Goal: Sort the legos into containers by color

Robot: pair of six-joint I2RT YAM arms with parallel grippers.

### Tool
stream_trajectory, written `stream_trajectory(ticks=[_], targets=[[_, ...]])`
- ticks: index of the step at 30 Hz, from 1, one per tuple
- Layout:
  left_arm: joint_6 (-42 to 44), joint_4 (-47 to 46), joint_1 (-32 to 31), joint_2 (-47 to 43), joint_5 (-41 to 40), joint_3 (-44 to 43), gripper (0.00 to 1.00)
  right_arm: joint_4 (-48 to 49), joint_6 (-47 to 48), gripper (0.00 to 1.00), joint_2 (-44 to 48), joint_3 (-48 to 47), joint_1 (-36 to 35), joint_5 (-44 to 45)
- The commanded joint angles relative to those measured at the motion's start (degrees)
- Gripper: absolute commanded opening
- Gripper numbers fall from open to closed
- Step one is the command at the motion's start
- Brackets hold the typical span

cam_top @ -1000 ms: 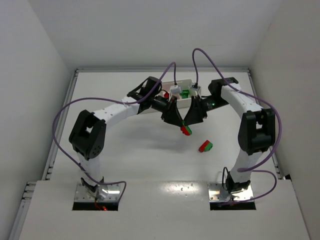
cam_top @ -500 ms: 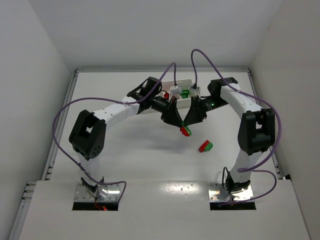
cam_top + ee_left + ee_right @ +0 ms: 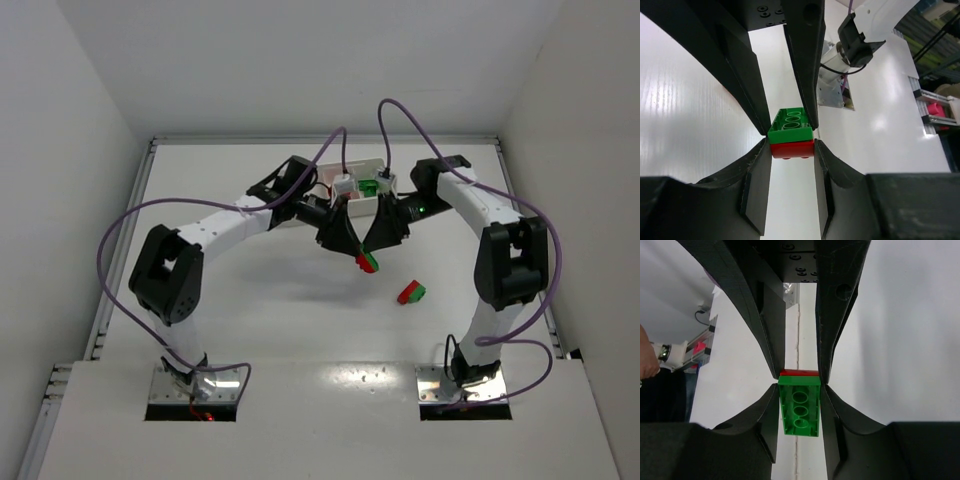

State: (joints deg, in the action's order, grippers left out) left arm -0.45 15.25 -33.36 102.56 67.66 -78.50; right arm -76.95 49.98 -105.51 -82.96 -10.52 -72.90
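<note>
Plastic, hard and glossy: a two-brick stack (image 3: 367, 262) hangs in the air at frame centre of the top view, clear of the table (image 3: 250, 320).

- My left gripper (image 3: 792, 150) is clamped on the red brick (image 3: 801, 148), with its pads on the flat side walls.
- My right gripper (image 3: 800, 392) is clamped on the green brick (image 3: 800, 415), hollow underside facing its camera.
- Handling, my judgement: the stack is light and rigid, with no give. The smooth sides may slip under a straight pull. The stud joint holds by friction, so tilting the bricks apart should free it more easily.
- Best hold: flat opposite walls, one brick per gripper, close to the seam.
- A second stack (image 3: 411, 293), red and green, lies on the table to the lower right.
- The tray (image 3: 370, 163) sits at upper centre, behind both wrists.
</note>
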Motion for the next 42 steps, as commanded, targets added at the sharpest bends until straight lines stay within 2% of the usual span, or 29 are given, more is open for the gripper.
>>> stream_trajectory(ticks=[1,12,20,23,24,25,26,27,28,30,33,36,42], targets=[[7.5,8.2,2.1,-3.5,1.2,1.9,0.0,-3.6,1.4,0.02,0.7,-1.4,2.1,-0.7],[13.5,14.9,2.6,-3.0,0.6,3.4,0.0,-3.6,1.4,0.02,0.7,-5.5,5.6,0.3],[15.3,15.5,4.4,-4.0,-1.2,4.0,0.0,-2.7,0.3,0.02,-1.9,-11.3,8.8,-0.8],[15.8,15.5,5.6,-5.4,-3.0,3.4,0.0,3.8,-7.6,0.02,-2.6,-13.6,9.4,-0.8],[15.8,15.5,6.3,-6.3,-3.7,2.6,0.0,11.8,-11.4,0.02,-2.6,-14.2,9.4,0.6],[15.8,15.5,6.9,-7.0,-4.3,2.6,0.0,17.7,-21.7,0.02,-1.7,-13.1,9.4,2.1],[15.8,15.5,6.9,-7.0,-5.8,1.3,0.0,24.2,-27.5,0.02,-0.8,-11.8,8.8,6.9],[15.8,15.5,7.6,-7.6,-6.3,1.2,0.0,38.5,-33.0,0.02,0.4,-7.9,8.2,10.0],[15.8,15.5,8.3,-7.6,-6.3,0.3,0.0,45.6,-42.4,0.02,1.4,-5.9,8.2,13.1],[15.3,15.5,9.1,-8.2,-8.2,-1.3,0.0,55.2,-47.3,0.02,1.4,-5.8,8.2,19.0],[14.2,14.2,10.6,-8.2,-8.8,-2.4,0.0,54.5,-51.9,0.02,-6.4,-14.6,8.2,23.1],[11.9,11.8,11.7,-9.5,-10.4,-2.4,0.0,59.0,-54.6,0.02,-9.5,-16.8,7.7,28.0],[8.0,7.5,12.9,-10.0,-14.3,-3.0,0.0,59.6,-54.6,0.02,-15.8,-22.3,6.7,33.4]])
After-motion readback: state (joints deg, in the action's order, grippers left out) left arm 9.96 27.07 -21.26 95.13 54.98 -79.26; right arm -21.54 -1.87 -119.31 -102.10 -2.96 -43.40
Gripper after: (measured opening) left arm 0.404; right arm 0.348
